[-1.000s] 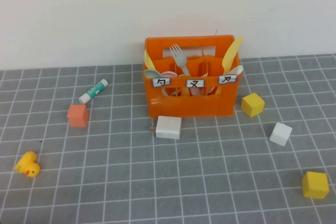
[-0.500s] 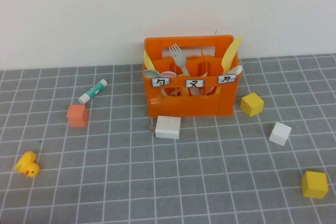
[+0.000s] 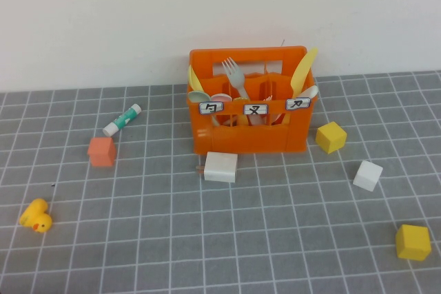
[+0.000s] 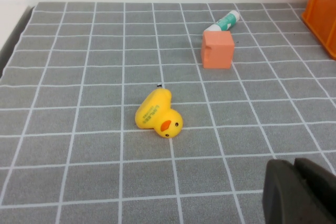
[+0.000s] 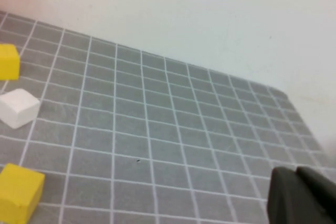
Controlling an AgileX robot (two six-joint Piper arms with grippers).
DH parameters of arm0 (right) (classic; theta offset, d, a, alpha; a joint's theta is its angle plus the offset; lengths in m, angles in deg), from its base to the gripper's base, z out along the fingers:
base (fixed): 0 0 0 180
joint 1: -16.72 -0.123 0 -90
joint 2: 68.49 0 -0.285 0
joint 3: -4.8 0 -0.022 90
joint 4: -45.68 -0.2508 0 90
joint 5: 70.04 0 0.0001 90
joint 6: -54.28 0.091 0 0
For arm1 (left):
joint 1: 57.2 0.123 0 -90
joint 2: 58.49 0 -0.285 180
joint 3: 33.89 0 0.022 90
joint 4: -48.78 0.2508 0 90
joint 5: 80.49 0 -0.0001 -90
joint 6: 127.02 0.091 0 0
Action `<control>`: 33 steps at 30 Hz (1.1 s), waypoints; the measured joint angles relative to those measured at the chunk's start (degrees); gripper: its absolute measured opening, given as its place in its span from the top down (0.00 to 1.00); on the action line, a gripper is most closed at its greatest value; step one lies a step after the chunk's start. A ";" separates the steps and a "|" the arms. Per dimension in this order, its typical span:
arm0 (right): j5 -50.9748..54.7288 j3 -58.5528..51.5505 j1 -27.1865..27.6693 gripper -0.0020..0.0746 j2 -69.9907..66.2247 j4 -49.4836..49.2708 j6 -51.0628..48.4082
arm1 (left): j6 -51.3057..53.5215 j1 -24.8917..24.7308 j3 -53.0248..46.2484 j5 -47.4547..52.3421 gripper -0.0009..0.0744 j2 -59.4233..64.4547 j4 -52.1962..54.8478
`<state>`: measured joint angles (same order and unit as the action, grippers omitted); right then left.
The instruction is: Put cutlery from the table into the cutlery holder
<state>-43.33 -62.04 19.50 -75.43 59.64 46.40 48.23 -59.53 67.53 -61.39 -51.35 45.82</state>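
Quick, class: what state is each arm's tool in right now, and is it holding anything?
Left tool: shut, holding nothing, above the table near the yellow duck.
Right tool: shut, holding nothing, above bare tiles.

The left gripper (image 4: 300, 190) has dark, smooth, blocky fingers with rounded edges. The right gripper (image 5: 302, 196) looks the same: dark and plain.

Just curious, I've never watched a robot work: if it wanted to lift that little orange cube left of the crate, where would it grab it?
Across two opposite flat sides of the orange cube, coming straight down: it sits flat with open tiles around it. The shut left gripper is nearest; the right gripper is shut too, but moving.
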 joint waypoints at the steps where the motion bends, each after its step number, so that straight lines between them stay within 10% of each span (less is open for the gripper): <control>1: -2.48 -2.06 0.77 0.98 0.00 -0.23 0.59 | 0.00 0.00 0.00 0.00 0.99 0.00 0.00; 6: -14.65 -11.08 2.16 0.98 0.00 -0.58 2.46 | 0.00 0.00 0.00 0.00 0.99 0.00 0.00; 33: -10.13 -11.92 2.16 0.98 0.00 -10.26 -3.30 | 0.00 0.00 0.10 0.00 0.99 0.00 0.00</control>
<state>-53.46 -73.96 21.66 -75.43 49.39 43.11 48.23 -59.53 67.63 -61.39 -51.35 45.82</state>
